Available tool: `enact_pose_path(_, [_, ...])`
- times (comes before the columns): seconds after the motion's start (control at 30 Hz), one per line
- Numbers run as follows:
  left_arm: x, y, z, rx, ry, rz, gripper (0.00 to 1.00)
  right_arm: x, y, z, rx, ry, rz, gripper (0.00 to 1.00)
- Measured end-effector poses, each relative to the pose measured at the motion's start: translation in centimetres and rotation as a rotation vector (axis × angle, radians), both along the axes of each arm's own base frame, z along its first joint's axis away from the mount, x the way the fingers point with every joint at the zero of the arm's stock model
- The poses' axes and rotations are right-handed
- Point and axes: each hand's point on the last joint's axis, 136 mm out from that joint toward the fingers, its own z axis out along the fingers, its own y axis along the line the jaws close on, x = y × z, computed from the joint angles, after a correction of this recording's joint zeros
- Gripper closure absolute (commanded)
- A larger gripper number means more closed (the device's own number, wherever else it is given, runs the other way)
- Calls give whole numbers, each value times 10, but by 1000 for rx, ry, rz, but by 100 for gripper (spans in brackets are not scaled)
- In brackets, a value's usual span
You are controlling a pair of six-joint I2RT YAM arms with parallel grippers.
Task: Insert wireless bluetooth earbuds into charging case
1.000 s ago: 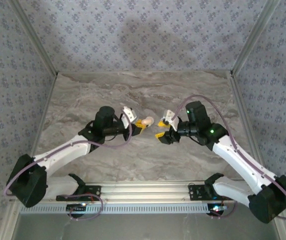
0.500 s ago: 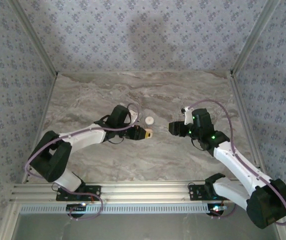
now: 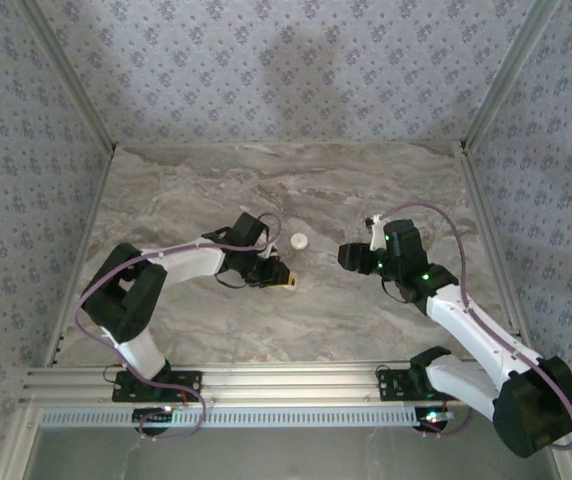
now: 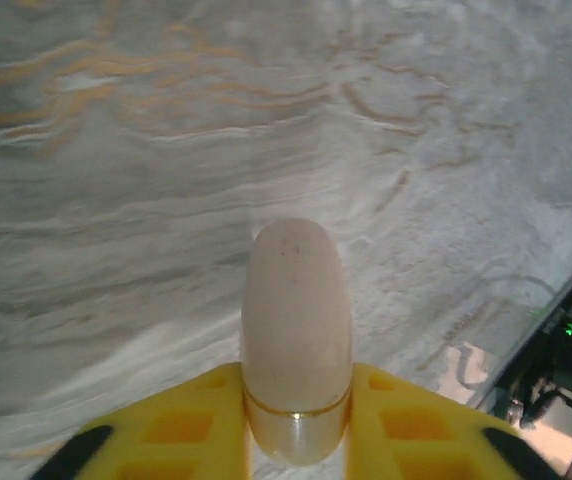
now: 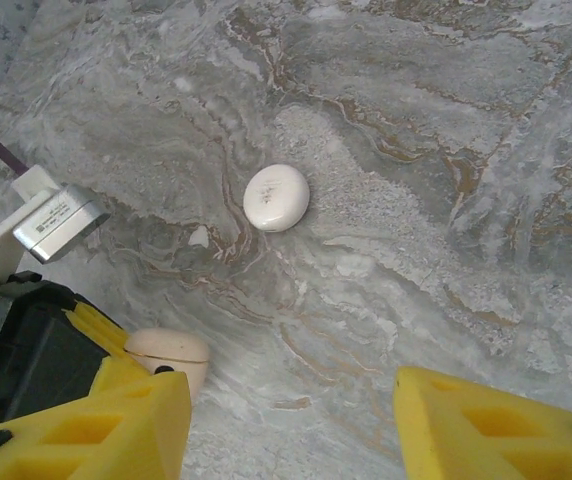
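Since the left gripper (image 3: pixel 283 278) moved down clenching a gold-banded piece (image 4: pixel 296 330), the round case (image 3: pixel 298 240) sits free, right gripper (image 3: pixel 347 256) spread empty; insertion seems unstarted.

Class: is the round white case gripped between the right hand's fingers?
No, the round white case lies on the table, apart from the right hand.

I count two robot arms, the left arm (image 3: pixel 181 262) and the right arm (image 3: pixel 466 320); one round white charging case (image 5: pixel 276 197); one pale tan piece (image 4: pixel 296 340) with a gold band; one marbled surface (image 3: pixel 386 190).
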Motion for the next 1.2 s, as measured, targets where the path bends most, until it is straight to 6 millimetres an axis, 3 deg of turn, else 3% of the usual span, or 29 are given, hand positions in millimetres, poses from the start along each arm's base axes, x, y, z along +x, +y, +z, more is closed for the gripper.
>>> enact_pose_path(0.07, [4, 11, -5, 34, 10, 28, 54, 2, -4, 0, -4, -1, -17, 42])
enact_pose_path(0.2, [14, 36, -11, 106, 13, 87, 25, 9, -18, -1, -14, -5, -65, 41])
enact_pose_path(0.27, [20, 51, -10, 142, -1, 110, 1, 14, -27, -1, -25, -11, -97, 32])
enact_pose_path(0.4, [35, 83, 9, 204, -61, 175, 0, 26, -53, -4, -78, -29, -171, 15])
enact_pose_path(0.43, [42, 93, 19, 216, -98, 202, 1, 30, -63, -6, -98, -31, -204, 0])
enact_pose_path(0.63, [85, 172, 105, 332, -453, 435, 0, 58, -124, -13, -243, -87, -375, 0])
enact_pose_path(0.73, [93, 218, 146, 428, -684, 591, 0, 68, -153, -18, -296, -119, -454, 0])
enact_pose_path(0.8, [90, 248, 157, 505, -797, 682, 0, 73, -167, -27, -327, -125, -482, 0])
enact_pose_path(0.9, [83, 287, 142, 646, -882, 763, 0, 79, -177, -43, -382, -136, -484, 0])
enact_pose_path(0.97, [77, 309, 114, 744, -887, 780, 0, 83, -179, -55, -413, -150, -467, 0])
enact_pose_path(1.1, [66, 335, 67, 819, -886, 808, 0, 92, -180, -79, -450, -170, -432, 0])
enact_pose_path(1.2, [63, 345, 38, 838, -890, 809, 0, 102, -177, -86, -446, -204, -407, 0])
